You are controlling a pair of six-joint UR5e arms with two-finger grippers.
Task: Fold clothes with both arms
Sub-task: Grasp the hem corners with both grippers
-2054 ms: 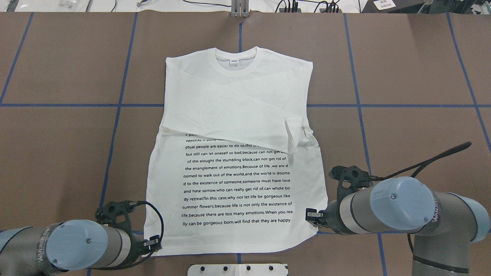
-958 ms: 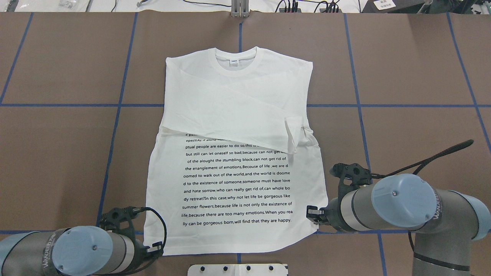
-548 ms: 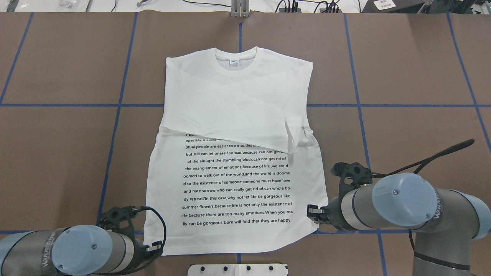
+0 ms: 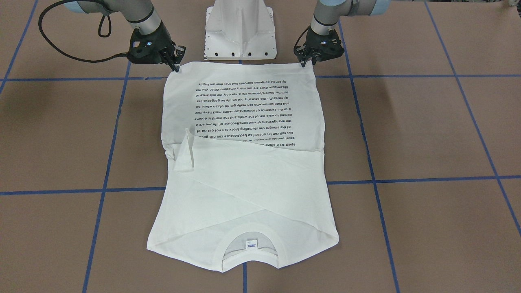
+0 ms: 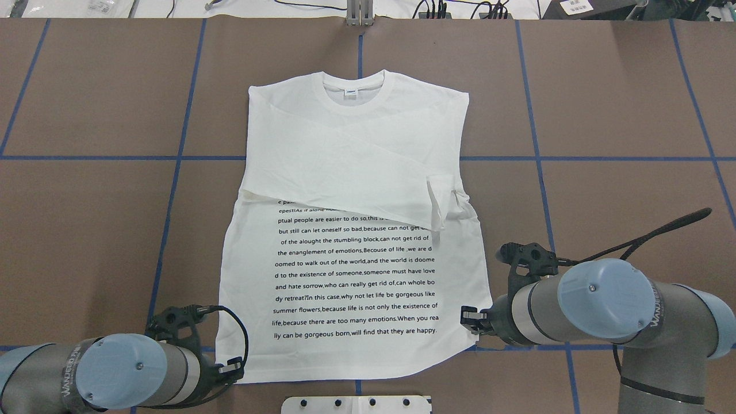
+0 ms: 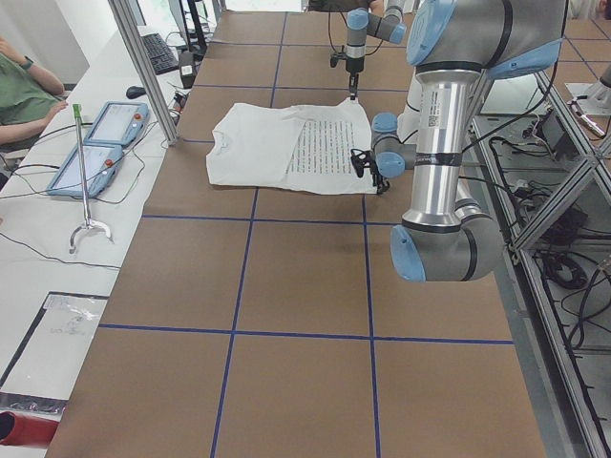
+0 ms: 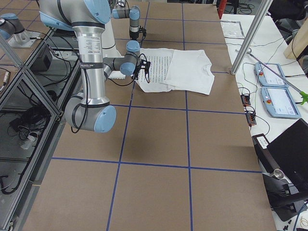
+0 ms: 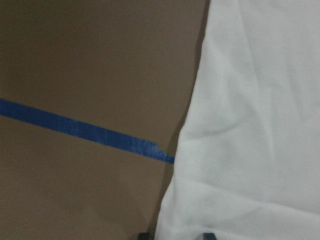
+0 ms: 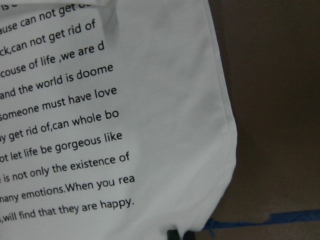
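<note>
The white T-shirt (image 5: 345, 172) lies flat on the brown table, collar at the far side and black text toward me, with both sleeves folded across the chest. It also shows in the front view (image 4: 244, 183). My left gripper (image 5: 233, 365) is at the near left hem corner. In the left wrist view its two fingertips (image 8: 207, 235) stand apart with the shirt's edge (image 8: 250, 125) between them. My right gripper (image 5: 467, 319) is at the near right hem corner. In the right wrist view it (image 9: 175, 234) looks shut on the hem (image 9: 210, 215).
The white pedestal base (image 4: 240, 28) stands just behind the shirt's hem, between the arms. Blue tape lines (image 5: 172, 157) grid the table. Two teach pendants (image 6: 105, 134) and an operator (image 6: 19, 86) are at the far side.
My left gripper shifted only slightly, staying at the hem corner. My right gripper shifted only slightly. The shirt has not moved.
</note>
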